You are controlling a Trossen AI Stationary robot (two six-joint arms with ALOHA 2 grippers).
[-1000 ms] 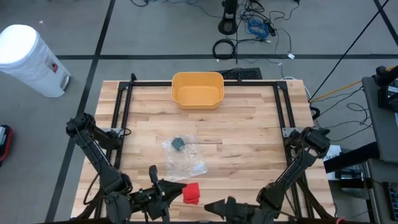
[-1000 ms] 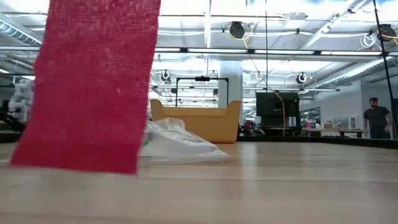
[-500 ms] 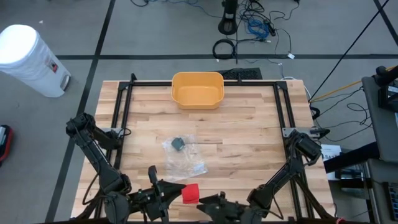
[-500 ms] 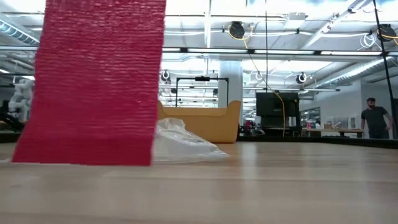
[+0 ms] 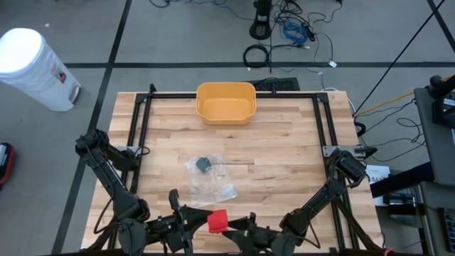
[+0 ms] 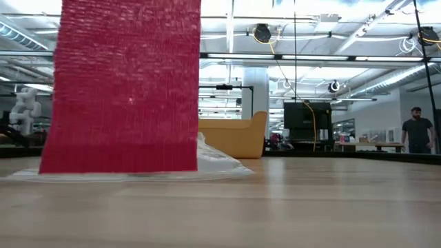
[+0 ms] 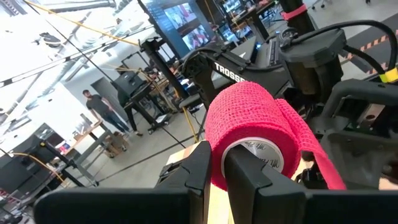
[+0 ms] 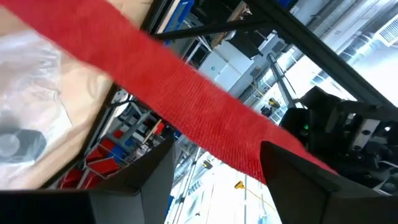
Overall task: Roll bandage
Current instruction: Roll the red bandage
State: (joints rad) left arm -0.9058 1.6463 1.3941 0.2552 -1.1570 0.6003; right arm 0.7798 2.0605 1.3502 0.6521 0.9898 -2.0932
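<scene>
High view: one red bandage roll (image 5: pixel 217 221) sits at the lower centre of the frame, at the near edge of the wooden surface (image 5: pixel 284 153), held between the left gripper (image 5: pixel 190 222) on its left and the right gripper (image 5: pixel 238 228) just on its right. Above it lies one clear plastic bag (image 5: pixel 210 179) with one small dark object (image 5: pixel 203 164) on it, and one yellow bin (image 5: pixel 225 102) stands at the upper centre; one white waste can (image 5: pixel 32 66) is on the floor at the upper left. Low view: one broad band of red bandage (image 6: pixel 127 86) fills the left half of the frame and hangs down to the surface, with the clear bag (image 6: pixel 217 160) and the yellow bin (image 6: pixel 238 135) behind it, and one person (image 6: pixel 417 130) stands far off at the right edge. Left wrist view: the left arm's two fingers (image 7: pixel 239 177) are clenched on the roll's white core (image 7: pixel 255 155), and a loose tail of bandage (image 7: pixel 314 149) runs off to the lower right. Right wrist view: the right arm's two fingers (image 8: pixel 298 171) are released, spread wide, with one strip of bandage (image 8: pixel 168 106) crossing diagonally from the upper left between them; whether it touches them cannot be told.
</scene>
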